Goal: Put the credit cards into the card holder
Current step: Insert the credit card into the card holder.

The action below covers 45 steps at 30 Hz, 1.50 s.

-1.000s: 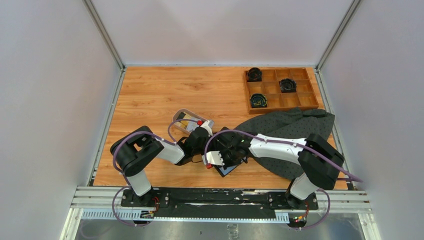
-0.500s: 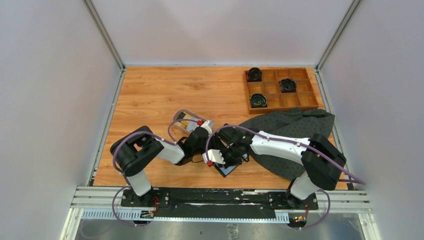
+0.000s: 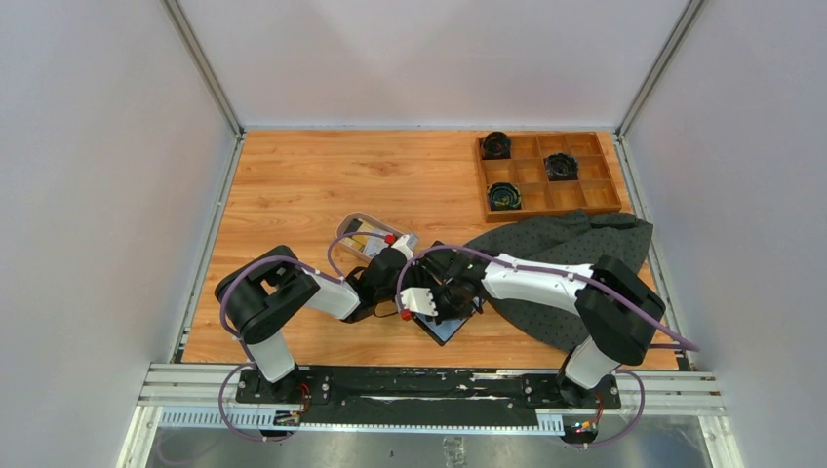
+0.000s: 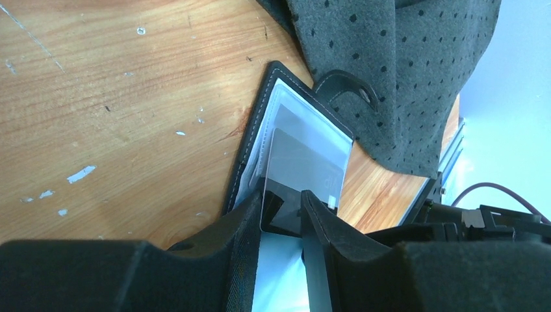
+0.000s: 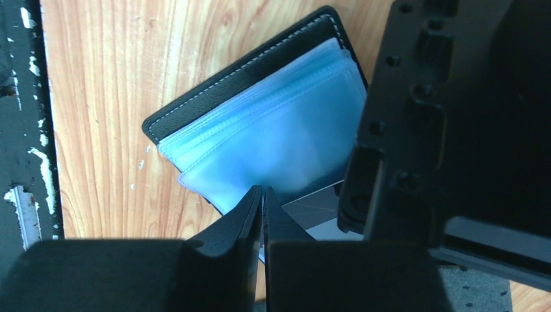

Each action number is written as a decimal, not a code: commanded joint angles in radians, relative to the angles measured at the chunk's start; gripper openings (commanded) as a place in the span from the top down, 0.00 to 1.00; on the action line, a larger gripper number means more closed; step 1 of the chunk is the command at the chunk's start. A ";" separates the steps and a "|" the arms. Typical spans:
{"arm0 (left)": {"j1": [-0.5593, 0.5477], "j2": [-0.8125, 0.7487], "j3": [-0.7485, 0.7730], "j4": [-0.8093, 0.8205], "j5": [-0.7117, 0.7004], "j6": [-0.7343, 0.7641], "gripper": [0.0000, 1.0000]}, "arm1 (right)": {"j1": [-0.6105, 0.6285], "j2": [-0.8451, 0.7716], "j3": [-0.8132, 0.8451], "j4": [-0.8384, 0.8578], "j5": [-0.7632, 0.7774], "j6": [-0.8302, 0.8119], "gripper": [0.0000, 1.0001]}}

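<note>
At the near middle of the wooden table [image 3: 293, 185], the card holder [image 3: 447, 330] is lying open with its clear sleeves [image 5: 279, 136] facing up, and both arms are crowding over it. A dark dotted cloth [image 3: 571, 258] is spreading just to its right. In the left wrist view the holder's snap tab [image 4: 344, 88] is resting against the cloth's edge. Just beyond the left arm's wrist an oval pale-rimmed tray [image 3: 357, 218] is sitting with credit cards [image 3: 369, 240] in it, the wrist covering part of them. Well apart, at the far right corner, a wooden compartment box [image 3: 546, 209] is holding three black coiled things [image 3: 561, 166] in separate cells.

The left gripper [image 4: 282, 198] is reaching in at the holder's end. Its fingers [image 4: 243, 227] are standing a narrow gap apart with the near end of a grey card [image 4: 305, 162] between them. I cannot tell whether they are pinching it, nor whether the card is lying on or in the top sleeve. The right gripper [image 5: 262, 190] is clenched, its tips touching the edge of the sleeves.

The wood is showing scuffs and pale flecks. Pale walls [image 3: 429, 58] are closing the table in on three sides, and a metal rail [image 3: 429, 385] is running along the near edge.

From above, the two wrists are hiding most of the holder. In the right wrist view the left gripper's black body is blocking the right half.
</note>
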 commanded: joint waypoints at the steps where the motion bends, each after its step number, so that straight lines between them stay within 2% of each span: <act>1: -0.008 0.037 -0.014 -0.086 -0.005 0.038 0.64 | -0.026 0.000 0.023 -0.005 0.081 0.013 0.93; 17: -0.008 0.035 -0.013 -0.087 -0.005 0.038 0.60 | -0.066 -0.006 0.032 -0.005 0.143 0.030 0.93; 20: -0.008 0.035 -0.014 -0.087 -0.005 0.038 0.60 | -0.078 -0.027 0.030 -0.016 0.069 0.027 0.92; 24: -0.007 0.035 -0.014 -0.086 -0.004 0.038 0.59 | -0.128 -0.060 0.043 -0.048 -0.142 0.049 0.88; 27: -0.008 0.036 -0.013 -0.086 -0.004 0.038 0.59 | -0.171 -0.060 0.045 -0.039 -0.174 0.071 0.88; 33: -0.008 0.036 -0.013 -0.086 -0.005 0.038 0.58 | -0.174 -0.028 0.046 -0.024 -0.212 0.099 0.89; 38: -0.008 0.036 -0.014 -0.087 -0.005 0.038 0.57 | -0.169 0.010 0.049 -0.017 -0.207 0.117 0.91; 45: -0.008 0.033 -0.017 -0.086 -0.005 0.038 0.57 | -0.168 0.039 0.047 0.029 -0.082 0.164 0.95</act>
